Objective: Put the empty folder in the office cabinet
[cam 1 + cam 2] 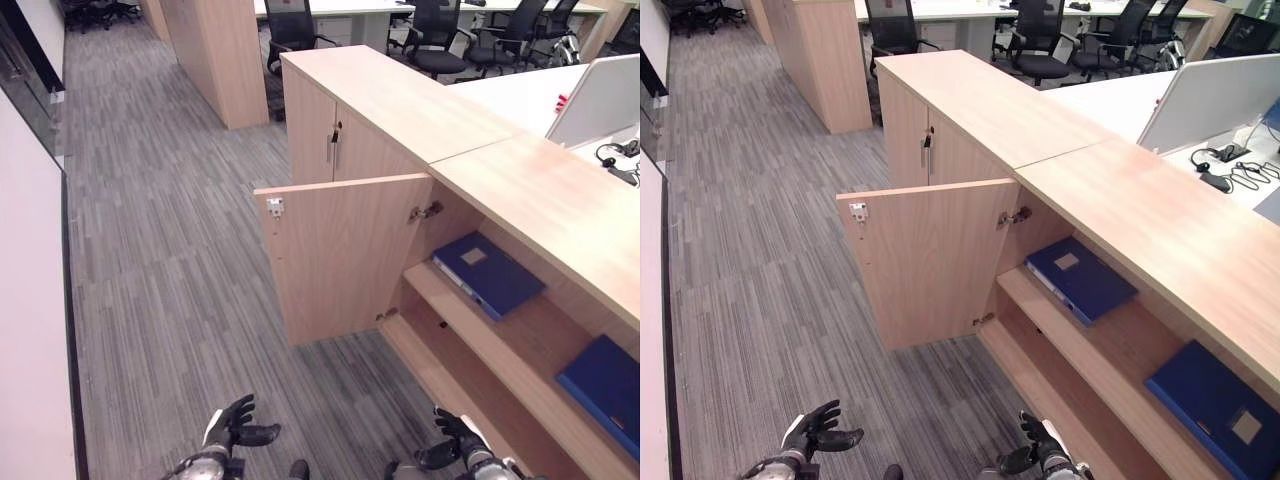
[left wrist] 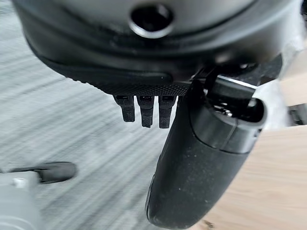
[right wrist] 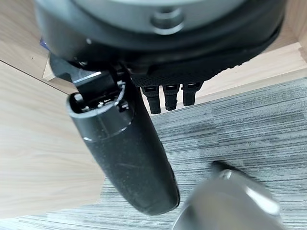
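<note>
The low wooden office cabinet [image 1: 520,195] stands at the right with its door [image 1: 340,255] swung open toward the carpet. On its upper shelf lies a blue folder [image 1: 490,272] flat near the door, and a second blue folder [image 1: 605,385] lies further right on the same shelf. My left hand [image 1: 232,425] hovers low over the carpet, open and holding nothing. My right hand [image 1: 455,435] hangs just before the cabinet's bottom shelf, also open and empty. In the wrist views the left hand [image 2: 192,177] and the right hand [image 3: 129,153] show relaxed fingers with nothing between them.
A closed pair of cabinet doors with handles [image 1: 333,145] adjoins the open bay. Another wooden cabinet [image 1: 215,55] and several office chairs [image 1: 440,35] stand at the back. A desk with a white partition [image 1: 600,100] lies behind the cabinet. Grey carpet [image 1: 170,280] spreads to the left.
</note>
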{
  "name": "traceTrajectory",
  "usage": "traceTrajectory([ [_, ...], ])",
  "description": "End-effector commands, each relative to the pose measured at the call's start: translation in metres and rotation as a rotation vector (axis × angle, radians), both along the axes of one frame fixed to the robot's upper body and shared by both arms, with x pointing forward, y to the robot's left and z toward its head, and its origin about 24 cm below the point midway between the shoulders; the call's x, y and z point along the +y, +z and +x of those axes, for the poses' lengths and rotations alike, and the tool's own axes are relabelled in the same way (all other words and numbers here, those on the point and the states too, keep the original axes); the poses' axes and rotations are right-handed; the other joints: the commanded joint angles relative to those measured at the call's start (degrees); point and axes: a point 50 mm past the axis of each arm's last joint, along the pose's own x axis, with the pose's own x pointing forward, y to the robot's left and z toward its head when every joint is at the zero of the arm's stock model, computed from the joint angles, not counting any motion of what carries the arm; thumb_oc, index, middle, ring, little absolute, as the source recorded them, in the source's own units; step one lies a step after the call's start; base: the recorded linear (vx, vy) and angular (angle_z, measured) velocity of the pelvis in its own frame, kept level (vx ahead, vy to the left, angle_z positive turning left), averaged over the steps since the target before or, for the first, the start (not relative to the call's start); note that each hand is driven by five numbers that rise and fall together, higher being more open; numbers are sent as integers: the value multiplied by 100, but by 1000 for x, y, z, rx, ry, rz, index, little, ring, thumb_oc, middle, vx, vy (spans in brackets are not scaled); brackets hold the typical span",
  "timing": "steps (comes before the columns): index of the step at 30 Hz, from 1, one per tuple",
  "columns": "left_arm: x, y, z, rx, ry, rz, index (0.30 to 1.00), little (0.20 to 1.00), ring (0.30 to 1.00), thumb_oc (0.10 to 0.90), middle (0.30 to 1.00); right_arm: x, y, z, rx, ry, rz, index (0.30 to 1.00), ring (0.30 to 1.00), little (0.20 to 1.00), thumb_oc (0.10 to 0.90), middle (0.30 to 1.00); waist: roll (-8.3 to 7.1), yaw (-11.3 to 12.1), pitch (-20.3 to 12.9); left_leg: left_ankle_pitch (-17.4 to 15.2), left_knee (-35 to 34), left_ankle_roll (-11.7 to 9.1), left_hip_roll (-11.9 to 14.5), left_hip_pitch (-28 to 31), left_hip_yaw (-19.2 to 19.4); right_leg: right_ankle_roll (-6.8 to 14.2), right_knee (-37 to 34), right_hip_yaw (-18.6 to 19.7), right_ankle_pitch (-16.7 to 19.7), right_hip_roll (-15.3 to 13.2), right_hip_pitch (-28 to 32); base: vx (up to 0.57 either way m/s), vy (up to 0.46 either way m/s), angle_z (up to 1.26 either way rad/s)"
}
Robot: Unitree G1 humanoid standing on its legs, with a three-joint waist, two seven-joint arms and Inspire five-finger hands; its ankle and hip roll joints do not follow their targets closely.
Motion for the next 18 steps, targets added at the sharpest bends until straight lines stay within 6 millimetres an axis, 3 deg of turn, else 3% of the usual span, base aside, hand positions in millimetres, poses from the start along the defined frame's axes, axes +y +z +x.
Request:
traceTrajectory([
  [1, -9, 17, 35, -149, -34, -18, 900, 900, 900, 800, 900, -25, 17, 15, -96, -5, -70, 900, 900, 900, 800, 900, 180, 43, -29, -1170, 558, -154, -97, 501, -256, 184, -230, -102, 139, -99, 160, 51, -91, 59],
  [6, -22, 12, 34, -133, -52, -55, 900, 900, 900, 800, 900, -35, 12, 2, -49, -24, -92, 900, 900, 900, 800, 900, 273, -37, -211, -1043, 386, -350, 60, 569, -290, 69, -719, -225, 154, -103, 607, 72, -96, 14],
  [14, -29, 12, 34, -132, -78, -70, 900, 900, 900, 800, 900, -44, 9, -10, -10, -37, -110, 900, 900, 900, 800, 900, 266, -81, -250, -950, 392, -519, 210, 647, -389, -89, -720, -373, 40, -29, 835, 45, -97, 12],
  [16, -30, 16, 39, -161, -63, -93, 900, 900, 900, 800, 900, -46, 9, -13, -17, -68, -101, 900, 900, 900, 800, 900, 266, -87, -165, -907, 736, -656, 299, 464, -398, -172, -688, -482, -93, 20, 886, -30, -125, 6],
  [17, -32, 21, 47, -198, -50, -112, 900, 900, 900, 800, 900, -48, 12, -11, -35, -86, -102, 900, 900, 900, 800, 900, 243, -108, 3, -701, 1280, -810, 382, 148, -113, -230, -738, -618, -173, -15, 1046, -63, -55, 15],
  [18, -32, 21, 47, -199, -50, -112, 900, 900, 900, 800, 900, -48, 12, -11, -36, -86, -101, 900, 900, 900, 800, 900, 243, -113, 7, -712, 1312, -811, 380, 128, -119, -230, -743, -622, -168, -15, 1046, -85, -45, 40],
])
